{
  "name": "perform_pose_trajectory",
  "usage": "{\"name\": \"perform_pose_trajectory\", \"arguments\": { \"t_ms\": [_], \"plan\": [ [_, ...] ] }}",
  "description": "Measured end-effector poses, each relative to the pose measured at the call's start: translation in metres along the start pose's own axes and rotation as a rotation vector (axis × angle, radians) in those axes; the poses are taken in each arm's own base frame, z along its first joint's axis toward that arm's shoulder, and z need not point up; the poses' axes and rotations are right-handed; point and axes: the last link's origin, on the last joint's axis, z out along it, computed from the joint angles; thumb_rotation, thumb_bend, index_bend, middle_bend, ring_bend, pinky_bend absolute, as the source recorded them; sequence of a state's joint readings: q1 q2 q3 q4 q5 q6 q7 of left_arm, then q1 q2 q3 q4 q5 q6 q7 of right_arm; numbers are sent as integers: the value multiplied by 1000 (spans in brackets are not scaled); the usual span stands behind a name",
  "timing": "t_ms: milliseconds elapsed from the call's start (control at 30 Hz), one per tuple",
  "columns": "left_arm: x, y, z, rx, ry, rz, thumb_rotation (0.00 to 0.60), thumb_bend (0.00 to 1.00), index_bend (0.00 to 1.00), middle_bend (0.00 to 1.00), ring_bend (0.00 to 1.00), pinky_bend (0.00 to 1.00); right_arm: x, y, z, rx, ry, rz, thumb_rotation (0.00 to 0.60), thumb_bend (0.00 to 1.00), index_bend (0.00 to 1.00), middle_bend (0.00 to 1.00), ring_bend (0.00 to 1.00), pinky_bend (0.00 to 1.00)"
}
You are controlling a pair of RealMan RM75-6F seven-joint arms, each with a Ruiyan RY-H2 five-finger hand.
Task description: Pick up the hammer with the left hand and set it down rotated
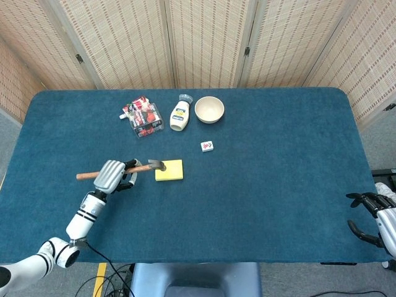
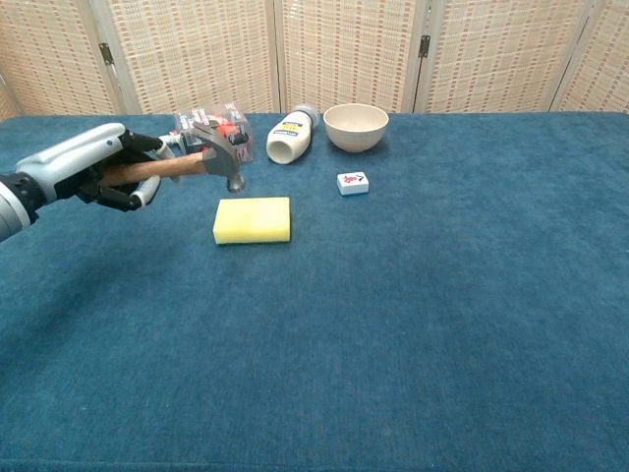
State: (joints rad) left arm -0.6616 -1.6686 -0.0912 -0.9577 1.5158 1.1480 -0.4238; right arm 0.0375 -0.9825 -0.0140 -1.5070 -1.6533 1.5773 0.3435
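My left hand grips the wooden handle of the hammer and holds it in the air, roughly level. Its metal head hangs above the left end of the yellow sponge without touching it. The handle's free end sticks out to the left past my hand. My right hand rests at the table's right front edge with its fingers apart and nothing in it; the chest view does not show it.
At the back stand a red-printed packet, a white bottle lying on its side and a cream bowl. A small white tile lies right of the sponge. The blue tablecloth covers the table.
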Motion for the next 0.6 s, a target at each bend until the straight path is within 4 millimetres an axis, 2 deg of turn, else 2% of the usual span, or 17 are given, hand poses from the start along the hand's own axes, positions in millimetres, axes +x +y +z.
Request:
{"name": "perform_pose_trajectory", "arguments": {
  "t_ms": [267, 367, 433, 500, 533, 600],
  "plan": [
    [-20, 6, -18, -53, -82, 30, 600, 743, 760, 875, 739, 970, -1, -1, 2, 4, -5, 0, 600, 228, 303, 453, 287, 302],
    [-24, 7, -22, -68, -98, 61, 600, 722, 643, 740, 634, 898, 0, -1, 1, 1, -4, -1, 600, 228, 304, 453, 287, 302],
    [-25, 6, -23, -64, -108, 67, 600, 568, 456, 522, 445, 732, 0, -1, 1, 0, -3, -1, 600, 228, 304, 453, 287, 302],
    [-25, 6, -25, -56, -123, 69, 600, 378, 254, 304, 249, 484, 0, 0, 1, -1, -2, 0, 600, 227, 304, 453, 287, 302],
    [-24, 6, -26, -53, -128, 70, 600, 336, 165, 214, 168, 373, 0, 0, 1, -1, -2, 0, 600, 228, 304, 453, 287, 302],
    [-22, 8, -28, -46, -132, 68, 600, 307, 84, 138, 99, 295, 0, 0, 1, 0, -1, 1, 600, 228, 304, 453, 287, 302]
  ]
}}
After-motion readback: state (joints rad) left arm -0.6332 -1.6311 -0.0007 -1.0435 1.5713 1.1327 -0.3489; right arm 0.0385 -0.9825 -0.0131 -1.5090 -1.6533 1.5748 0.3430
